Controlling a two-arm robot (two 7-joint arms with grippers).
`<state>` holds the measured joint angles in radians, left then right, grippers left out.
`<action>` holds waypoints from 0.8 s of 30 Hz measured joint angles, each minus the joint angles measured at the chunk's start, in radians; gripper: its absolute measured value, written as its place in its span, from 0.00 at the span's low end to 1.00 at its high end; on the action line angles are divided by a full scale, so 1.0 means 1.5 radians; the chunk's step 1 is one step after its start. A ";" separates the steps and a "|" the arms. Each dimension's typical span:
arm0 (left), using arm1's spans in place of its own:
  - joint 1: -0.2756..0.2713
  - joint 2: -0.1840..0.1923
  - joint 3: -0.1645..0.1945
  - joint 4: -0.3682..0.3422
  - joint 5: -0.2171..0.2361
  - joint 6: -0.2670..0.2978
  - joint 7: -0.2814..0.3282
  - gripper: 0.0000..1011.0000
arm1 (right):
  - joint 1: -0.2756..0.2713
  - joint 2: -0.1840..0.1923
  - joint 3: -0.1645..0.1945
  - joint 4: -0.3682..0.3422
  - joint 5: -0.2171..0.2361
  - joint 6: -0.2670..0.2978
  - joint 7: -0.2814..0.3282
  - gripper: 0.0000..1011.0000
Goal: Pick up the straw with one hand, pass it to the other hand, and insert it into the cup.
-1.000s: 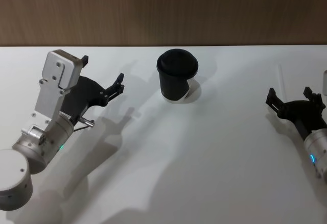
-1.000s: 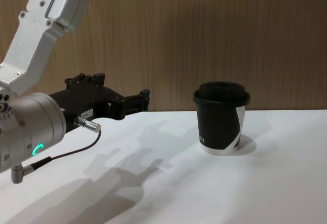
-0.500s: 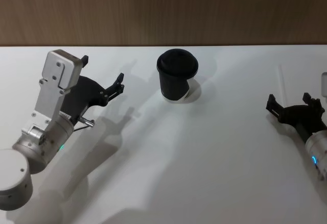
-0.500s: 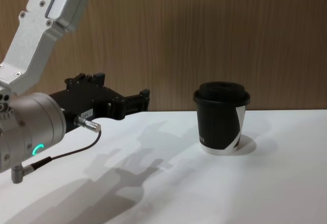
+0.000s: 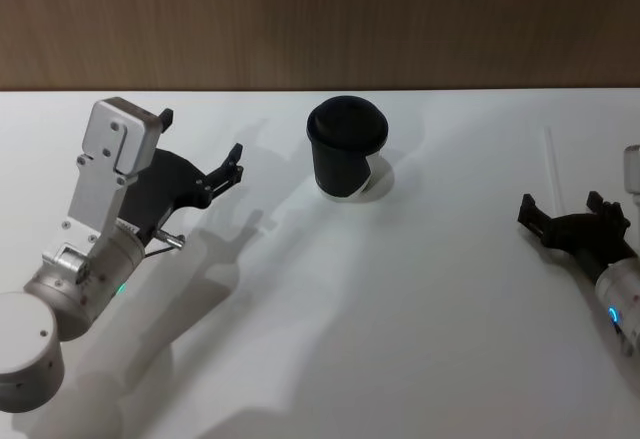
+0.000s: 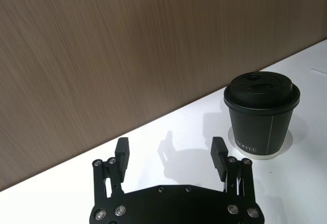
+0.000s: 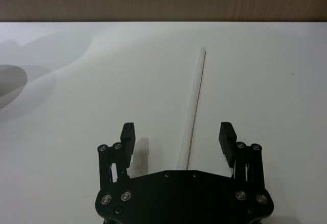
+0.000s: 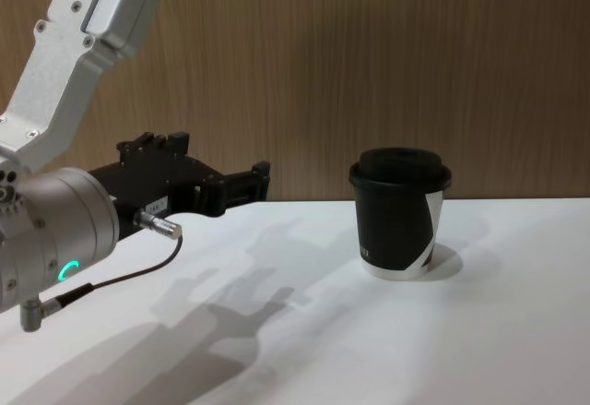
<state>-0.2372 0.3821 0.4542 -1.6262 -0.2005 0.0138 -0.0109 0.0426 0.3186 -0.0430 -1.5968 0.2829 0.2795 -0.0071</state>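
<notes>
Lidded cup [image 5: 347, 159] upright on the counter [image 5: 400, 309]; straw [image 5: 549, 159] laid flat within the open right claw [image 5: 562, 202]; left claw [image 5: 200, 134] open.

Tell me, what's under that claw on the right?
The straw lies on the table, running between the right gripper's open fingers; its near end is hidden beneath the gripper's body.

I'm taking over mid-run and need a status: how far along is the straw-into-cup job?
Done: nothing yet; the long thin white straw lies flat on the white table. In hand: the right gripper is open, its fingers either side of the straw's near end, not gripping. Left: the grasp, the handover to the open left gripper hovering beside the lidded black paper cup, and the insertion.
</notes>
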 joint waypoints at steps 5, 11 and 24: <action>0.000 0.000 0.000 0.000 0.000 0.000 0.000 0.99 | 0.004 -0.001 0.000 0.006 -0.003 0.004 0.002 0.99; 0.000 0.000 0.000 0.000 0.000 0.000 0.000 0.99 | 0.007 -0.003 0.000 0.012 -0.007 0.009 0.005 0.99; 0.000 0.000 0.000 0.000 0.000 0.000 0.000 0.99 | 0.013 -0.006 0.001 0.023 -0.015 0.018 0.011 0.99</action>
<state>-0.2371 0.3821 0.4542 -1.6262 -0.2004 0.0138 -0.0109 0.0619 0.3098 -0.0415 -1.5629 0.2599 0.3064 0.0091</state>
